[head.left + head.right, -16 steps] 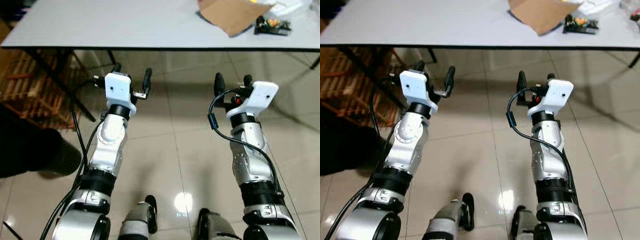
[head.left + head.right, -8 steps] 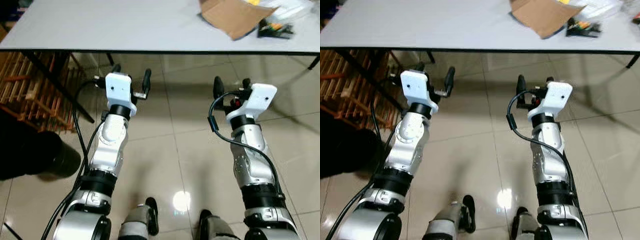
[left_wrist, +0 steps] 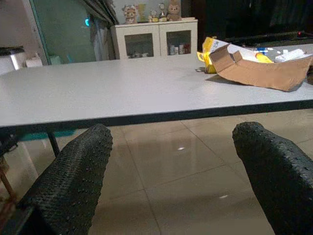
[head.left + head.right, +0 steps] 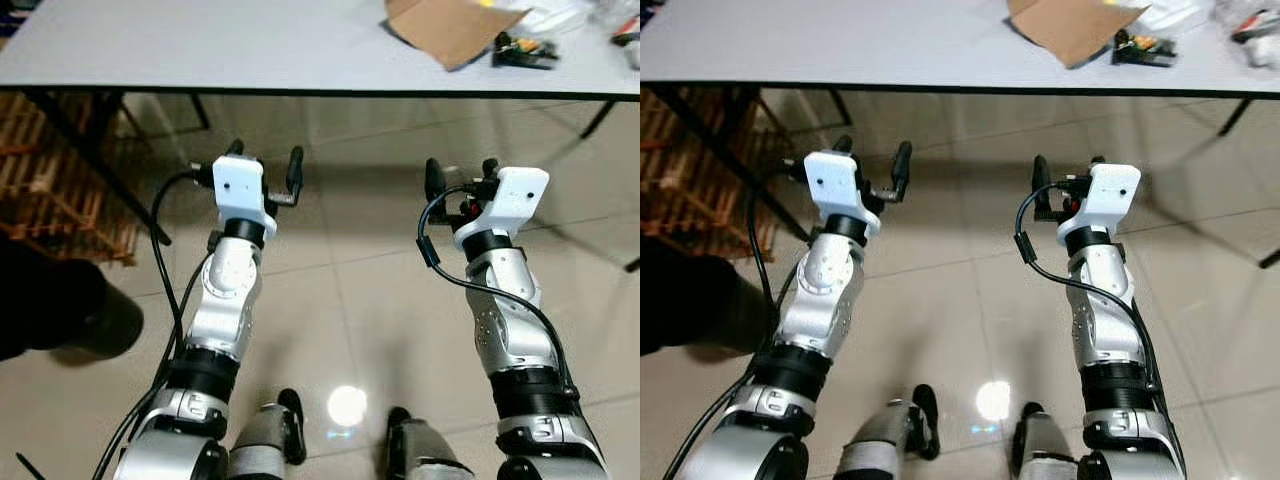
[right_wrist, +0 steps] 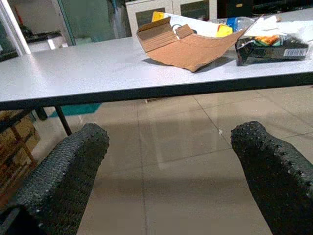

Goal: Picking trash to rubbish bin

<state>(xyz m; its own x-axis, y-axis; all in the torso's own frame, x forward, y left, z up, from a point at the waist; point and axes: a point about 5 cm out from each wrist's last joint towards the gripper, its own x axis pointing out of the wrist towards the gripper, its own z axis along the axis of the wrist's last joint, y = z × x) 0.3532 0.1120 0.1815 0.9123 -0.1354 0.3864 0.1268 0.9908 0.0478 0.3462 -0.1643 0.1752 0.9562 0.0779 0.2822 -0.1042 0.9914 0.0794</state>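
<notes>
A torn brown cardboard piece (image 4: 450,25) lies on the grey table (image 4: 200,45) right of its centre. Beside it sits a black tray (image 4: 520,50) of leftovers, with more litter (image 4: 625,15) at the table's right end. The wrist views show the cardboard (image 5: 188,46), the black tray (image 5: 271,49) and a yellow pack (image 3: 208,49) behind the cardboard (image 3: 259,71). My left gripper (image 4: 266,155) and right gripper (image 4: 461,168) hang over the tiled floor, short of the table edge. Both are open with nothing between the fingers (image 3: 68,181).
A wooden rack (image 4: 50,190) stands under the table's left side, by a black table leg (image 4: 130,180). A dark shape (image 4: 50,310) lies on the floor at my left. Another table leg (image 4: 600,115) slants at the right. A white cabinet (image 3: 156,41) stands beyond the table.
The whole picture has shifted, so the camera moved: the table's right end with more litter has come into view. Both arms keep their pose and both grippers stay open.
</notes>
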